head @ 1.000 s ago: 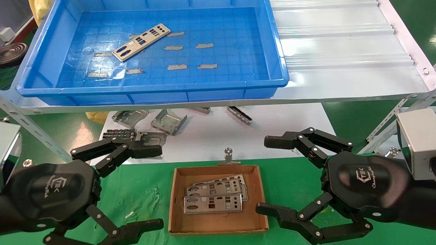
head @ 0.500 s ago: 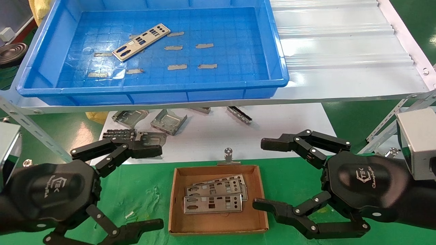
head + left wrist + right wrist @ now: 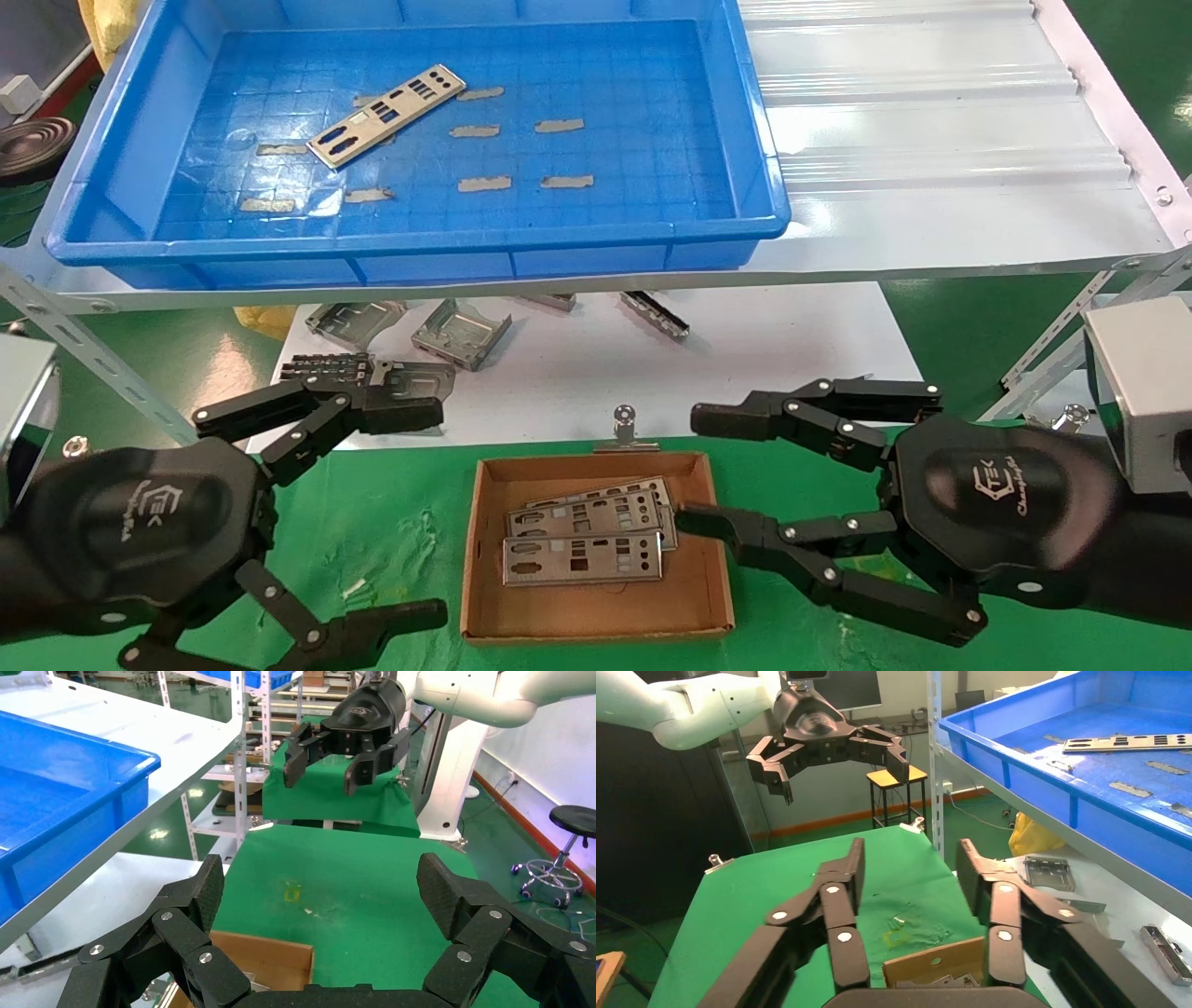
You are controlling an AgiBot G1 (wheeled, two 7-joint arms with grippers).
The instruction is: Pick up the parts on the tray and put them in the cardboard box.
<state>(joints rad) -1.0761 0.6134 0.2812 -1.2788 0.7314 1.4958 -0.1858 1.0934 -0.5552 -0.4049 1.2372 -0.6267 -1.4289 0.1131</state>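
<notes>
One thin silver part (image 3: pixel 386 114) lies tilted on the floor of the blue tray (image 3: pixel 419 244), left of its centre. It also shows in the right wrist view (image 3: pixel 1130 742). The cardboard box (image 3: pixel 596 606) sits on the green mat in front of me and holds three stacked parts (image 3: pixel 582 557). My right gripper (image 3: pixel 700 471) is open and empty at the box's right edge, its lower finger over the right wall. My left gripper (image 3: pixel 419 513) is open and empty to the left of the box. In the wrist views both grippers (image 3: pixel 323 888) (image 3: pixel 910 871) hold nothing.
Folded grey brackets (image 3: pixel 461 333) lie on the white sheet under the shelf that carries the tray. A metal binder clip (image 3: pixel 626 429) stands behind the box. White corrugated sheet (image 3: pixel 931 140) covers the shelf to the right of the tray. Beige tape strips (image 3: pixel 484 184) dot the tray floor.
My right gripper has stayed in place and its jaws have narrowed, still open and empty. The left gripper and the parts have not moved.
</notes>
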